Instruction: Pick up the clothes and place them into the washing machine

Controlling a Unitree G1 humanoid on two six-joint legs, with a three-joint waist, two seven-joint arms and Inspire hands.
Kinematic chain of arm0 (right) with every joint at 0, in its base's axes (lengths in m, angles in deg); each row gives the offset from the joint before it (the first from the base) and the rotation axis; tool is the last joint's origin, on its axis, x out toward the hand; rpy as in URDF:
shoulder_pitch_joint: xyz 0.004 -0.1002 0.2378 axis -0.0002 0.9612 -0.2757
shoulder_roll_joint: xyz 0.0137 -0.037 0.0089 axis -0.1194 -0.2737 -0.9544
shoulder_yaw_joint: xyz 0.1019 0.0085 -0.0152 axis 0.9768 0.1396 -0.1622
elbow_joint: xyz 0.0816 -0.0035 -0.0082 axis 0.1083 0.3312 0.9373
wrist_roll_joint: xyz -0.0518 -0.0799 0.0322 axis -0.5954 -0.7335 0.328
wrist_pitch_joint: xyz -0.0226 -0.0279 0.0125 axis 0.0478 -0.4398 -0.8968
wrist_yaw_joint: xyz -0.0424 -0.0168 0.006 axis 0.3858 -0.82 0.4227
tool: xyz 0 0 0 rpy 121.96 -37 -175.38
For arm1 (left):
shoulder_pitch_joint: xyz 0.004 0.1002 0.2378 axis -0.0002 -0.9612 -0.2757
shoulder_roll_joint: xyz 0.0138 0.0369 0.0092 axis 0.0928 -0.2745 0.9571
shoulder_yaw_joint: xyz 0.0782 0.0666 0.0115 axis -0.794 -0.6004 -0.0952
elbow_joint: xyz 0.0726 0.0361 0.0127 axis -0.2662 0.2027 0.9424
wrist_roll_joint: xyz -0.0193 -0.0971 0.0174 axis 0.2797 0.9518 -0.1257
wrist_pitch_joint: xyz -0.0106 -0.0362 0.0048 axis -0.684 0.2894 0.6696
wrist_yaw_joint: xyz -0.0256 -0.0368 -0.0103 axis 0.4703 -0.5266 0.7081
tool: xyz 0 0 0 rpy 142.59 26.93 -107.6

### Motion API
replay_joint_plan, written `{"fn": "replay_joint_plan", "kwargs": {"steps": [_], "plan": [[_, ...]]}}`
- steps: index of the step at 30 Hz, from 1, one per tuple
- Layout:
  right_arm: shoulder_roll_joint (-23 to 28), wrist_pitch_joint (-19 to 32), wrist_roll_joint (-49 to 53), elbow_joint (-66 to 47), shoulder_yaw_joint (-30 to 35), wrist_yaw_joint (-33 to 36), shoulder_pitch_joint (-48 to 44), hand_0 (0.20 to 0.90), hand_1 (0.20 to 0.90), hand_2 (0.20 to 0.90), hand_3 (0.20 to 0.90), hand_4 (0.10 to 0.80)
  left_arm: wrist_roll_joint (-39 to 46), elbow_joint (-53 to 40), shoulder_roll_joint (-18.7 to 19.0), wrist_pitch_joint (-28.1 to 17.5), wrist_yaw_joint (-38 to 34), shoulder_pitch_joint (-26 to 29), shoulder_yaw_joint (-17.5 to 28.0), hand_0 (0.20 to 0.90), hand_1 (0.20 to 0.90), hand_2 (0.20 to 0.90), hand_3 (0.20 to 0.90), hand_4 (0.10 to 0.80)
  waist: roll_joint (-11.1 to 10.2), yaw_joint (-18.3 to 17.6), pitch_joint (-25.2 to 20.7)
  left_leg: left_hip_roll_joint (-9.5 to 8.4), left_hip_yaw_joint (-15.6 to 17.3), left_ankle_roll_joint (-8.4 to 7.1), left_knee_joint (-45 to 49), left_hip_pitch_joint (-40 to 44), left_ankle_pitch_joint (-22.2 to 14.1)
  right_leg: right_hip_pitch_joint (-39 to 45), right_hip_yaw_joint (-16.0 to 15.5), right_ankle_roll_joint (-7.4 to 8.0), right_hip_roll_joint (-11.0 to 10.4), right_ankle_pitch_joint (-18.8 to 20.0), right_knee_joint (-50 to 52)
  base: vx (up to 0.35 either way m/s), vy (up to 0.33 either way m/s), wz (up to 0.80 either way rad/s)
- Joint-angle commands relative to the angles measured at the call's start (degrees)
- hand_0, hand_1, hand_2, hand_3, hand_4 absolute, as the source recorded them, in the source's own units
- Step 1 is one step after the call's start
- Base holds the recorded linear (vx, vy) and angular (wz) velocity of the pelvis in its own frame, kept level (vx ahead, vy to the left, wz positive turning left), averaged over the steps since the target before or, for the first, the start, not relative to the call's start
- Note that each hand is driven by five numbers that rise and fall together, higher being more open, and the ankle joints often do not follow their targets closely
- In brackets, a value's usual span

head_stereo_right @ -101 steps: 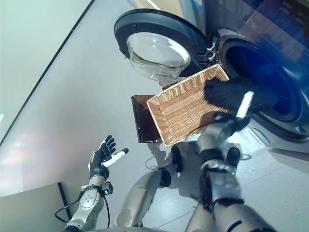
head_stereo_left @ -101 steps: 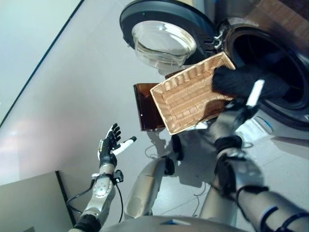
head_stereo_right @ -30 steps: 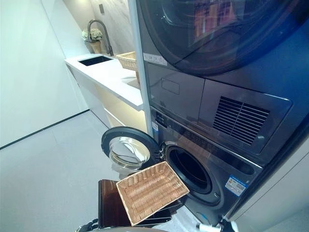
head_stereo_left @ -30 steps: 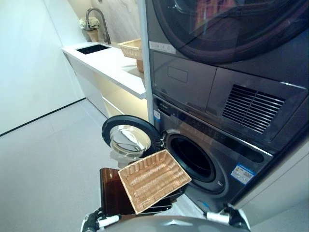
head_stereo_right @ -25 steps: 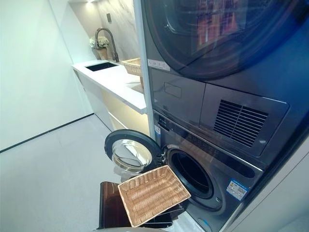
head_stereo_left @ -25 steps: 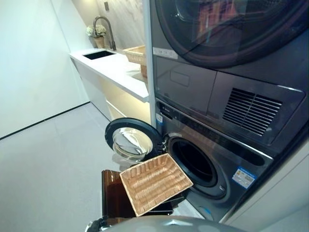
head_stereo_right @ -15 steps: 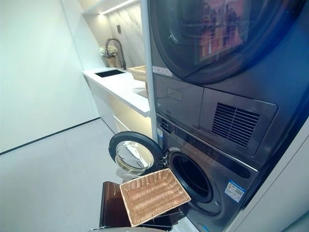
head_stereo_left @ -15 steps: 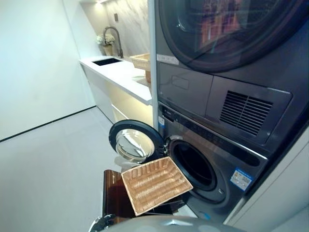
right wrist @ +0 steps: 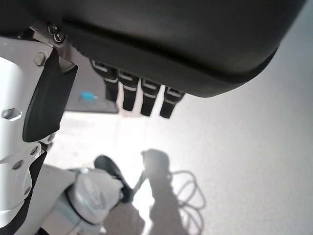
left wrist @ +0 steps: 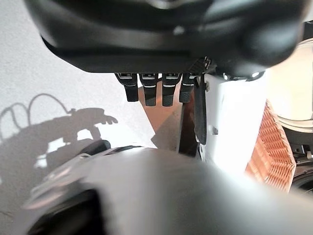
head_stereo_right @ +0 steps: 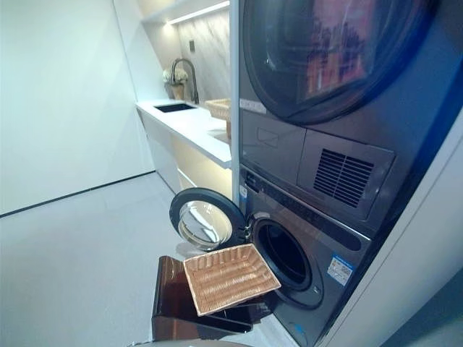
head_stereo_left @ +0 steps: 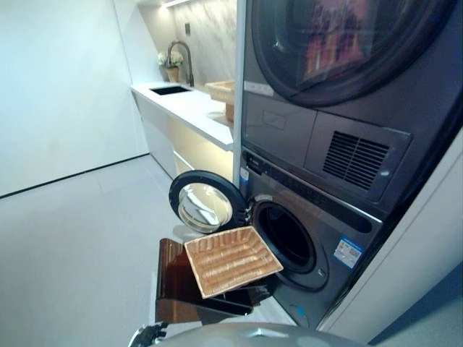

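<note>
From my left eye, the washing machine (head_stereo_left: 307, 246) stands at the bottom of a dark stack, its round door (head_stereo_left: 206, 204) swung wide to my left and the drum opening (head_stereo_left: 287, 237) dark; I cannot make out any clothes inside it. Just in front of the opening a wicker basket (head_stereo_left: 231, 260) lies tilted on a brown stool (head_stereo_left: 177, 285), and the basket holds nothing I can see. Above the washer sits a second machine with a big round window (head_stereo_left: 340, 43). Further back, a white counter (head_stereo_left: 192, 108) runs along the wall with a sink (head_stereo_left: 171, 90), a curved tap (head_stereo_left: 184, 61) and another wicker basket (head_stereo_left: 226, 90) on it, whose contents I cannot see.

My right eye gives the same scene: the empty basket (head_stereo_right: 230, 277) on the stool (head_stereo_right: 173, 303), touching it, close under the open door (head_stereo_right: 206, 220).

My left wrist view shows my left hand (left wrist: 156, 93) with fingers hanging straight and relaxed, thumb alongside, holding nothing. Past them are the stool's brown side and the basket's woven edge (left wrist: 271, 152).

My right wrist view shows my right hand (right wrist: 137, 98) likewise loose, fingers straight, nothing in it, over pale floor (right wrist: 244, 147).

No clothes show in any view, in neither hand nor basket.
</note>
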Motion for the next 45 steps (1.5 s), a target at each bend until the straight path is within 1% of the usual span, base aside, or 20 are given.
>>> {"fn": "replay_joint_plan", "kwargs": {"steps": [1,15,39,45], "plan": [[0.8,1.44,1.73,0.94,-1.81,1.8,-3.58,0.9,0.9,0.9,0.9,0.8,0.14,-0.64,-2.62,-1.91,-0.55,3.29,-0.23,0.9,0.9,0.9,0.9,0.8,-0.23,-1.27,-0.3,0.63,-2.18,-3.83,0.77,-3.9,2.47,7.4,-0.29,-0.37,-1.04,1.51,-14.27,-0.002,-0.003,0.09],[-0.16,1.65,2.67,-0.22,-2.94,2.31,-4.03,0.9,0.9,0.9,0.9,0.8,1.19,-0.28,-2.64,-1.94,-1.22,3.7,-0.56,0.9,0.9,0.9,0.9,0.8,-0.18,-1.42,0.48,1.06,-2.49,-4.16,0.28,-5.08,3.27,6.56,-0.45,-0.66,-0.74,1.72,-14.52,-0.007,-0.007,-0.02],[-0.61,1.55,2.5,-0.56,-3.5,2.43,-3.68,0.9,0.9,0.9,0.9,0.8,2.24,0.38,-2.99,-1.84,-1.78,4.65,-1.05,0.9,0.9,0.9,0.9,0.8,0.05,-1.88,0.41,1.31,-2.52,-4.4,0.23,-5.4,3.22,6.39,-0.9,-0.89,-0.62,1.48,-14.67,-0.001,-0.003,0.01],[-0.38,1.62,3.32,-0.28,-3.56,1.52,-4.0,0.9,0.9,0.9,0.9,0.8,2.73,-0.29,-2.71,-1.88,-1.88,4.7,-1.17,0.9,0.9,0.9,0.9,0.8,0.26,-2.09,0.47,1.55,-2.17,-4.48,0.0,-5.08,3.29,6.42,-0.75,-0.87,-0.56,1.44,-14.7,0.0,0.0,0.0]]}}
